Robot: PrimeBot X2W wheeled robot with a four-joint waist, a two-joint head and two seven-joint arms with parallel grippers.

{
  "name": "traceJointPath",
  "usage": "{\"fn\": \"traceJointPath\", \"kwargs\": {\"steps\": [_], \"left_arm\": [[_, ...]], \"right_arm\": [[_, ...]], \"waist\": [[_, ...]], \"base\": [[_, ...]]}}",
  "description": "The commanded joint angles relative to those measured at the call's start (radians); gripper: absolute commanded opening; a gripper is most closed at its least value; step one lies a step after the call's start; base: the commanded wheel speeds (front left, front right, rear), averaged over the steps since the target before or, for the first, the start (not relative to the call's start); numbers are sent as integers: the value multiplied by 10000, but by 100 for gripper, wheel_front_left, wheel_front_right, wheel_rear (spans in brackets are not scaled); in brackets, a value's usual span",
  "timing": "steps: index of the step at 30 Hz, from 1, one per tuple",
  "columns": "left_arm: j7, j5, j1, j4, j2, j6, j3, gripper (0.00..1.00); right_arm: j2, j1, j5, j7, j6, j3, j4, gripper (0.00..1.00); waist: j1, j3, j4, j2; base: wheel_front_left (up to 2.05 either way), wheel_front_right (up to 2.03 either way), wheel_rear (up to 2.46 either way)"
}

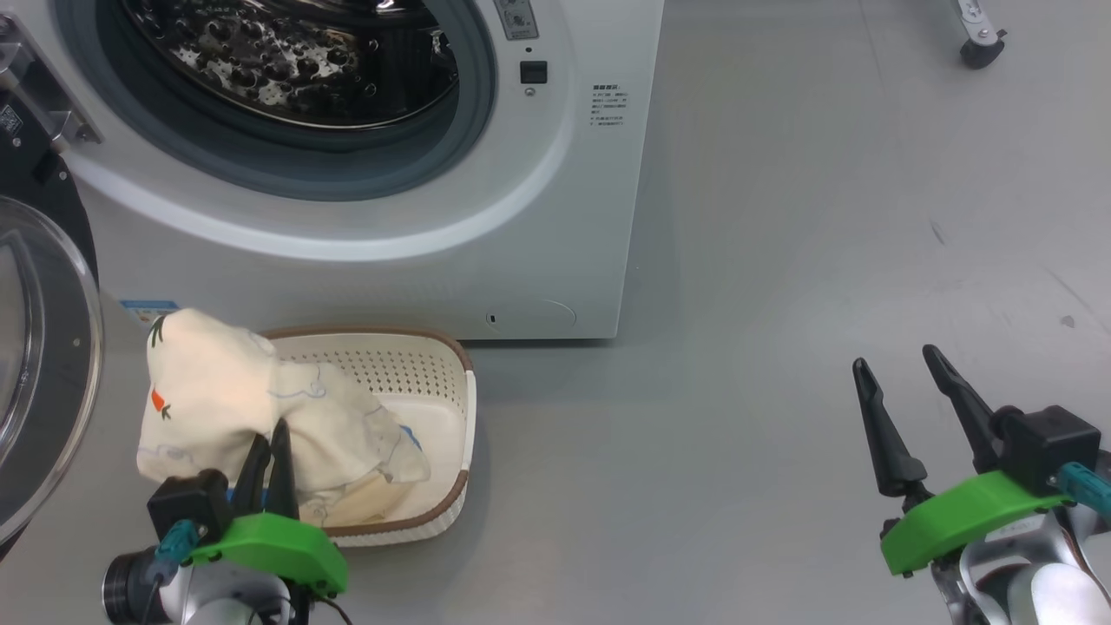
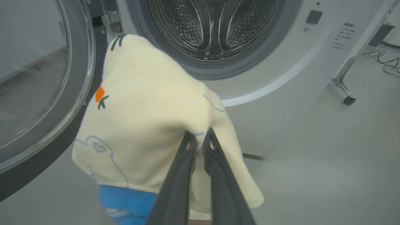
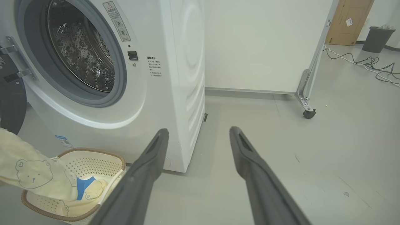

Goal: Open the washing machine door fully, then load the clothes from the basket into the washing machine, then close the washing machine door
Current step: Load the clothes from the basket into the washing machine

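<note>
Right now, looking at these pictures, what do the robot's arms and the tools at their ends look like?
The left tool and right tool match: two long, dark, tapering fingers on a bright green mount, with a black box and a teal cable plug beside it. Behind each is a silvery metal wrist.

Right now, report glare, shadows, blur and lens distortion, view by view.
Head view: even, soft light; bright glints speckle the steel drum, and the basket throws only a faint shadow on the floor. Left wrist view: the clothes look sharp, the left end effector softens toward the lens. Right wrist view: wide-angle bowing curves the washing machine; right end effector slightly soft.
</note>
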State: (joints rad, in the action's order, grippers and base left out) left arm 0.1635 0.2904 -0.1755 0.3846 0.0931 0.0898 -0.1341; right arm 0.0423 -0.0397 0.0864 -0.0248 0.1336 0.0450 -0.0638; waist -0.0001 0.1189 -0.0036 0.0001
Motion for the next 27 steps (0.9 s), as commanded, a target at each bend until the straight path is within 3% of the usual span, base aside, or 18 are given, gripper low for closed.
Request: {"fn": "traceJointPath", "kwargs": {"steps": [1,15,27], "left_arm": [[18,-67,-148,-415,263,80,323,0],[-153,-59,-600,-451,300,117,97,0],[-533,-58,-2784,681,440,143,42,0]], "right_arm": [[98,178,8,-42,-29,-224,-301,100],[84,210,52,-21,-29,-268,-234,100],[81,534,271,-152,-29,-388,-246,100]], "waist": [[1,9,6,-1],[1,34,57,-1],[1,879,-678,-1]], "base": [[0,0,0],[0,0,0],[0,0,0]]}}
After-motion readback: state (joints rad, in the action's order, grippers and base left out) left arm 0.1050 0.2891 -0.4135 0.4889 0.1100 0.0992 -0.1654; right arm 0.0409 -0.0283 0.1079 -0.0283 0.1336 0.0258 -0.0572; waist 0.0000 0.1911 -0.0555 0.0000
